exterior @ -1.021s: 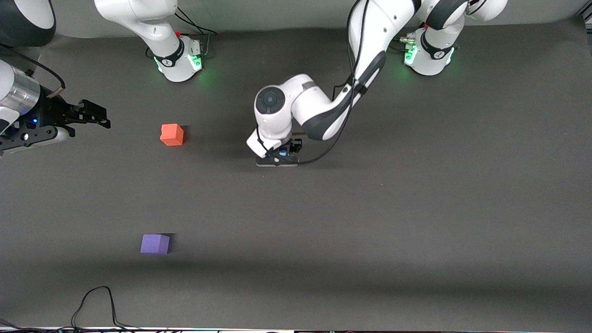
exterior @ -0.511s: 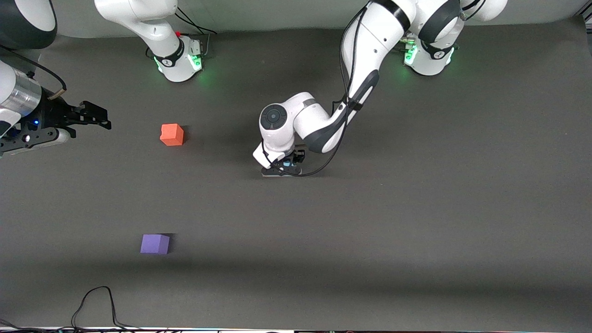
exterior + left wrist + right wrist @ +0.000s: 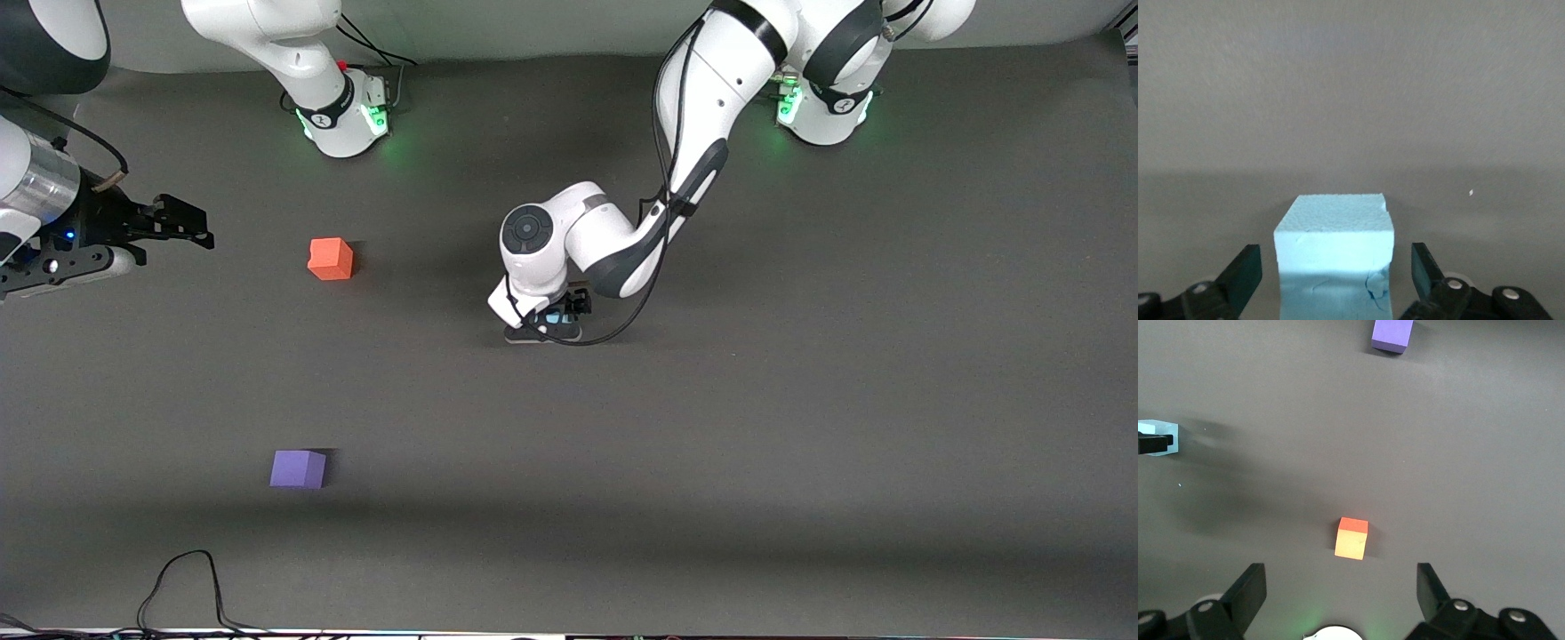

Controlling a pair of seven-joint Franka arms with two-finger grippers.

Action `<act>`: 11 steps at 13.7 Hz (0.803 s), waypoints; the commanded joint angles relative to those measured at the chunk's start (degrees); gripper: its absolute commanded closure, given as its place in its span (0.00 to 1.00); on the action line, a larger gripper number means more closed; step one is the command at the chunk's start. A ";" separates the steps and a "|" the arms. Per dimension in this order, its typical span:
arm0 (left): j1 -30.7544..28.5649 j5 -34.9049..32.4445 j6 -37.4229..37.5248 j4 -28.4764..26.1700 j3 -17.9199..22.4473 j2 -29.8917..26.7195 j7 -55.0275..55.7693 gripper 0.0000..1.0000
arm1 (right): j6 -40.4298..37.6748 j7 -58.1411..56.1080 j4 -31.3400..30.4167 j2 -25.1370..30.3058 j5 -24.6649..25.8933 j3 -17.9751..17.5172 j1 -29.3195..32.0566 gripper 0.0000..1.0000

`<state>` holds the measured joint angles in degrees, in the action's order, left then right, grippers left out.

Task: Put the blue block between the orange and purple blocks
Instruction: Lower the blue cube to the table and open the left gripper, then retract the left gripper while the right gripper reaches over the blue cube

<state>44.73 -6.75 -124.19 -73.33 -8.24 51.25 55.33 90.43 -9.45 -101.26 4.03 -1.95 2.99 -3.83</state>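
Grey matte table (image 3: 800, 400), blocks apart

The blue block (image 3: 1335, 257), a light sky-blue foam cube with a small notch at one upper edge, sits upright on the counter (image 3: 800, 400) near the middle of the front view, mostly hidden there under the left hand (image 3: 553, 317); in the left wrist view it fills the lower centre of the frame, in the gap between that hand's spread fingers (image 3: 1245, 273), with space on both sides. The orange block (image 3: 330, 259), bright orange-red, lies in the upper-left part of the front view. The purple block (image 3: 298, 468), violet, lies lower in that view, almost straight below the orange one and well apart from it.
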 commanded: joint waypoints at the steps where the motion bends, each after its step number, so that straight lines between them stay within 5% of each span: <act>1: -2.62 -0.28 8.40 0.38 -0.55 -6.05 0.57 0.00 | 0.54 0.31 0.01 0.10 -0.86 0.18 -0.48 0.00; 6: -18.32 10.52 16.95 -2.68 -1.69 -17.57 -14.43 0.00 | 0.62 0.75 0.01 0.10 -1.13 0.00 -1.52 0.00; 11: -36.87 10.80 23.11 -15.85 -1.17 -31.17 -33.48 0.00 | 3.42 19.15 0.54 -1.66 -3.06 0.00 -12.66 0.00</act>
<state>12.93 3.55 -101.43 -79.27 -8.70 28.45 28.37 91.95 1.26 -101.26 3.58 -3.86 2.62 -11.46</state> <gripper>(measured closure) 0.000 0.000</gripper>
